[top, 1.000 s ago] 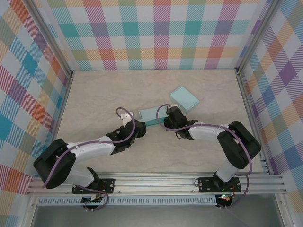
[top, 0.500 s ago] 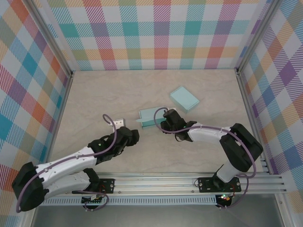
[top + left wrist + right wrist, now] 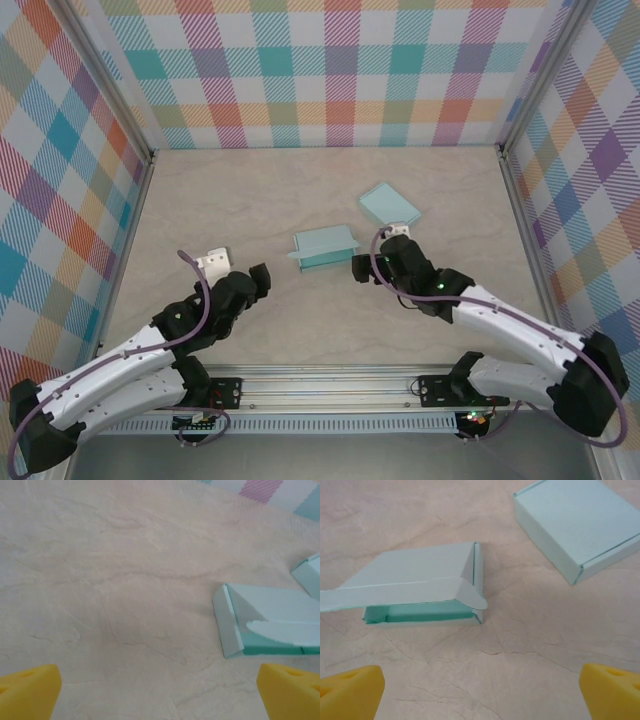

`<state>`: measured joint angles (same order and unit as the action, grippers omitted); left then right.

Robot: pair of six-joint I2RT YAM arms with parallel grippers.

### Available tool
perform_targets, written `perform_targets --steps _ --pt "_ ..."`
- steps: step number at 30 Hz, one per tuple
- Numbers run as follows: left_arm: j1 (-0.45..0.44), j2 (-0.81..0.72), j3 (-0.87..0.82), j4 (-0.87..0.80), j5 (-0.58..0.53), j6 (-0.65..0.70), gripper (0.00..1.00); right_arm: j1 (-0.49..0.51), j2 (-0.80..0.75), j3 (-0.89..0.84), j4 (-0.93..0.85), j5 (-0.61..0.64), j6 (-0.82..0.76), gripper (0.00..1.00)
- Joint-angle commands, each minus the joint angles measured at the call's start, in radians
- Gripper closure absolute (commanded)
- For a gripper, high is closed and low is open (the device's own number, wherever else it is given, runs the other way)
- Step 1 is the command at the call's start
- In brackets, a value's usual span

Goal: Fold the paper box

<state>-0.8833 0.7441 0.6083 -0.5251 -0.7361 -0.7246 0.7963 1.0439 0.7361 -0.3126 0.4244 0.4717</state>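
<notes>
Left gripper (image 3: 160, 690) and right gripper (image 3: 480, 687) both wide open, empty. Paper box (image 3: 420, 585) lies just ahead of right fingers, untouched. Lid down but gaping at front, looks untucked, final tuck pending

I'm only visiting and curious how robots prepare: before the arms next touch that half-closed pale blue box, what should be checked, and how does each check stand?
1. Left tool open, holding nothing: ok.
2. Right tool open, holding nothing: ok.
3. Both tools apart from the paper box: ok.
4. Paper box fully closed: not ok, lid ajar on the side facing the right tool.
5. Second box apart from the paper box: ok.
</notes>
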Motion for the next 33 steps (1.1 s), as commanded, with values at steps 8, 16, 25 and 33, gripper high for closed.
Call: perform_targets --steps 8,16,25,33 --pt "0.001 0.097 0.114 0.068 -0.141 0.138 0.00 -0.006 -0.183 -0.060 -0.059 0.210 0.111 0.00" --pt "0.034 0.316 0.290 0.080 -0.161 0.243 0.00 -0.035 -0.013 0.123 -0.137 0.226 0.033 0.00" --pt "0.131 0.601 0.500 0.077 0.049 0.232 0.00 -0.062 0.224 0.301 -0.107 0.143 -0.028 0.00" --pt "0.183 0.802 0.607 0.108 0.196 0.235 0.00 -0.101 0.481 0.480 -0.161 0.067 -0.078 0.00"
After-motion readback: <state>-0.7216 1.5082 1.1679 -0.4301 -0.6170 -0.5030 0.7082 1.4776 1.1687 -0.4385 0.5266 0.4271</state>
